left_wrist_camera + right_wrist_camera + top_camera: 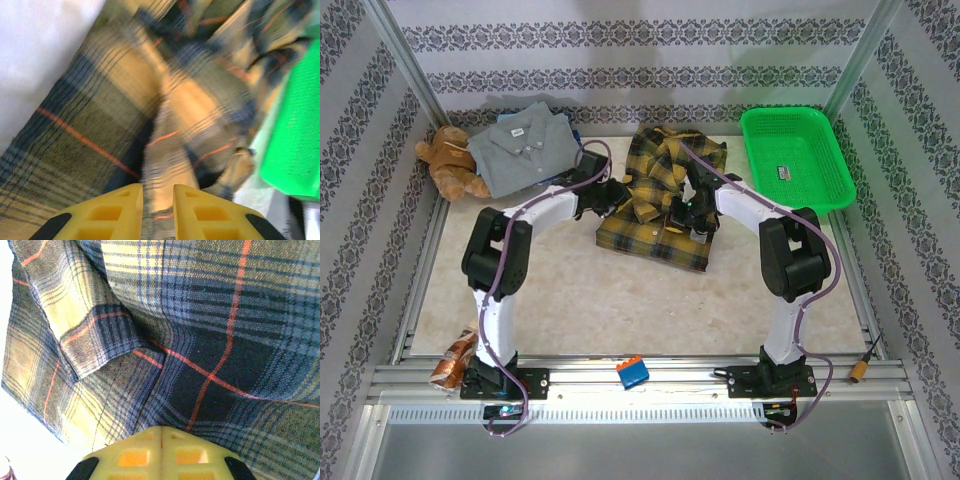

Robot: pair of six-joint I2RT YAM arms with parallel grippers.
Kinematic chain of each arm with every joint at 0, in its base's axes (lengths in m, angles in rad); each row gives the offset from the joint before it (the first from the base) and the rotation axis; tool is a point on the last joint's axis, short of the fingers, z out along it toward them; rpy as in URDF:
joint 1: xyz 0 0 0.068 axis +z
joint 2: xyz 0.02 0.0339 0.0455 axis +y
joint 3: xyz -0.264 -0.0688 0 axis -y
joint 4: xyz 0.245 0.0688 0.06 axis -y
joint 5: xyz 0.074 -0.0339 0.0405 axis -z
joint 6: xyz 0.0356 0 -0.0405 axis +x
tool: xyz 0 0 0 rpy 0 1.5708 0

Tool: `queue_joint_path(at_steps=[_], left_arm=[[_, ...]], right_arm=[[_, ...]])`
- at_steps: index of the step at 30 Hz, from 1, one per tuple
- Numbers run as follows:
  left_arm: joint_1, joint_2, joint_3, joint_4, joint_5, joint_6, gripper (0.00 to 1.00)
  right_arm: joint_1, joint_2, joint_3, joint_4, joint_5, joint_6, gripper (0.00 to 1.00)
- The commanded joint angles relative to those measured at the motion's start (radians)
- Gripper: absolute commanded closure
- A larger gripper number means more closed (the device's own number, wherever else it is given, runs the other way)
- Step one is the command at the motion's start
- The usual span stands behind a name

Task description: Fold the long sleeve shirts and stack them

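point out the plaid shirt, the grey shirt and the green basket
plaid shirt [645, 235], top external view, its lower front panel
grey shirt [520, 150], top external view, below its collar
green basket [782, 140], top external view, its bare floor

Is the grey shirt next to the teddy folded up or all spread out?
Folded. The grey shirt lies as a compact block, collar on top, no sleeve spread out, beside the teddy bear.

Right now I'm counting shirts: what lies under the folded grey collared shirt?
At the far, right and near-right edges of the grey collared shirt a strip of darker bluish cloth shows; the rest underneath is covered.
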Motion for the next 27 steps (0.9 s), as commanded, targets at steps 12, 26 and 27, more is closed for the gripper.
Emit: queue_joint_path(at_steps=[12,26,27], left_arm=[[-0.065,0.176,0.106,0.163,-0.004,-0.146,0.8],[-0.027,0.368,0.421,0.433,-0.07,-0.328,0.72],[-0.019,0.362,0.416,0.457,-0.074,-0.338,0.71]], right_arm=[[0.006,-0.012,-0.043,0.017,0.006,0.03,0.93],[0.013,-0.09,-0.108,0.013,0.031,0.033,0.91],[0.011,-0.109,-0.112,0.01,0.04,0.031,0.89]])
